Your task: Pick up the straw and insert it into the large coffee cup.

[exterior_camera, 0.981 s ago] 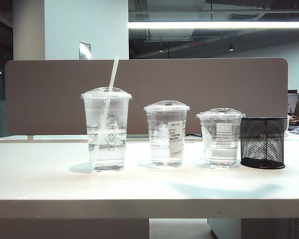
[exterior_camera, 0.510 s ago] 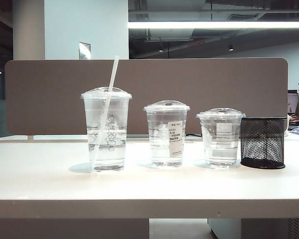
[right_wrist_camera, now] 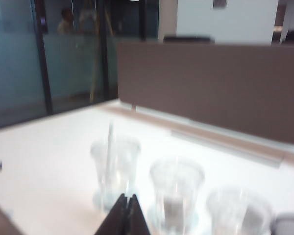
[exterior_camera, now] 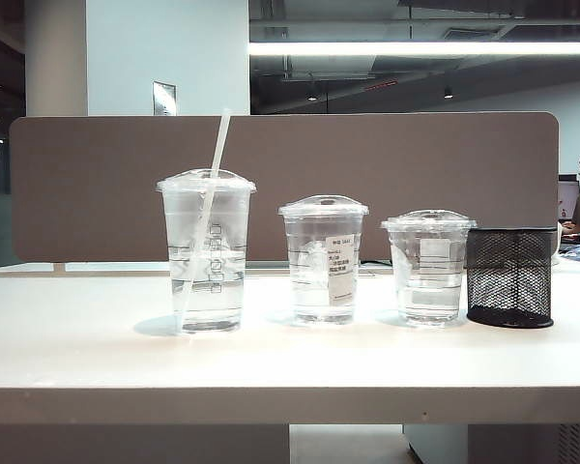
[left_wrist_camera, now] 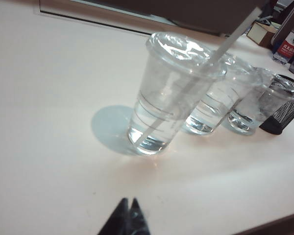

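The straw point(exterior_camera: 209, 208) stands slanted through the lid of the large coffee cup point(exterior_camera: 206, 253), far left. Left gripper point(left_wrist_camera: 127, 209) and right gripper point(right_wrist_camera: 125, 205) hang pinched closed, empty, seemingly clear above. A low pass could topple it. Rightward: mid cup point(exterior_camera: 323, 259), short cup point(exterior_camera: 428, 266), mesh holder point(exterior_camera: 509, 276), none obstructing.

Before me a brown partition point(exterior_camera: 290, 184) backs the white surface point(exterior_camera: 290, 358); a light strip point(exterior_camera: 416, 48) glows overhead beside a pale pillar point(exterior_camera: 164, 53).
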`<state>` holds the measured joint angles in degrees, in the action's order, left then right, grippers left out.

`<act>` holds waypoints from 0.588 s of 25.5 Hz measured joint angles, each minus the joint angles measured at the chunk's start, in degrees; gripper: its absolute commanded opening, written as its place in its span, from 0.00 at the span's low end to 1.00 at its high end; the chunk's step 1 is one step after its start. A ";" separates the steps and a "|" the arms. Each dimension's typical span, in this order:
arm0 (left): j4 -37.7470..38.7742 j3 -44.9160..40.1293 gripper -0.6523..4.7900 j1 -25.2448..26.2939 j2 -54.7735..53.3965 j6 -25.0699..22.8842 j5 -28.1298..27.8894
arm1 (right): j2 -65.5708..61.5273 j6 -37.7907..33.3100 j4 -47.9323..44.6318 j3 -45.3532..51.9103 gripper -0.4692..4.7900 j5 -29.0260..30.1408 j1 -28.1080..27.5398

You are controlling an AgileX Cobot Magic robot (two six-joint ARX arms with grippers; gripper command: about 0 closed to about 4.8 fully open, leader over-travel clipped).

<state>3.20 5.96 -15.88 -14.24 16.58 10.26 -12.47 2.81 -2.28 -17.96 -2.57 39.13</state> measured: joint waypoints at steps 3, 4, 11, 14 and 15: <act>-0.02 -1.03 0.11 0.00 0.00 0.24 0.00 | 0.96 -0.15 0.85 4.72 0.08 0.59 0.00; 0.04 -1.36 0.11 0.00 0.00 0.52 0.00 | 1.20 -0.31 0.87 5.97 0.08 1.51 0.00; -0.90 -4.96 0.11 0.00 0.02 4.04 2.27 | 1.31 -3.02 0.83 13.55 0.08 7.96 0.02; 0.02 -5.66 0.11 0.00 -0.04 3.96 3.65 | 1.31 -3.06 0.85 15.65 0.08 8.07 0.02; 0.44 -5.64 0.11 0.00 -0.02 3.58 3.65 | 1.31 -3.06 0.94 16.11 0.08 8.07 0.02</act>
<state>3.64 0.32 -15.88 -14.26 20.16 13.91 -11.16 -0.25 -1.34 -1.85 5.50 39.16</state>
